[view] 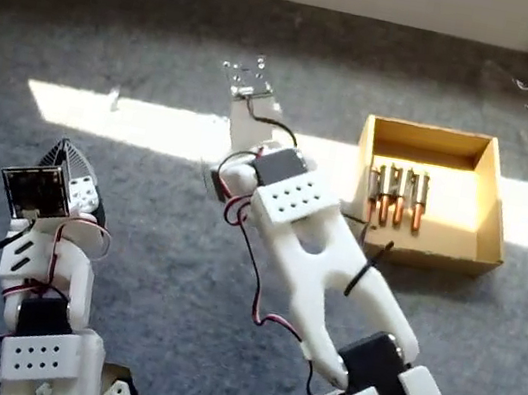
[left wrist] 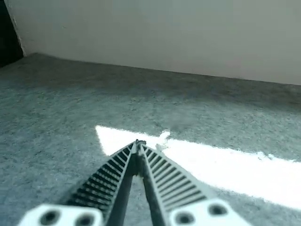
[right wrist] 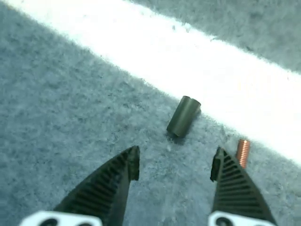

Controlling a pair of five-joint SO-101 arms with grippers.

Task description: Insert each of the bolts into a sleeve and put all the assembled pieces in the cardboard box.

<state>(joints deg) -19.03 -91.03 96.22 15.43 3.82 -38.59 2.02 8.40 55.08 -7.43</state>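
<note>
The right gripper (right wrist: 175,157) is hanging partly open, empty; it should be straddling the sleeve (right wrist: 184,117) just ahead, missing the bolt (right wrist: 242,153).

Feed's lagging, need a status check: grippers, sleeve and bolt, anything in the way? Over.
Left gripper shut, empty. Right gripper open above loose sleeve; bolt beside it, apart. Assembled pieces in cardboard box. Nothing blocking sleeve.
</note>
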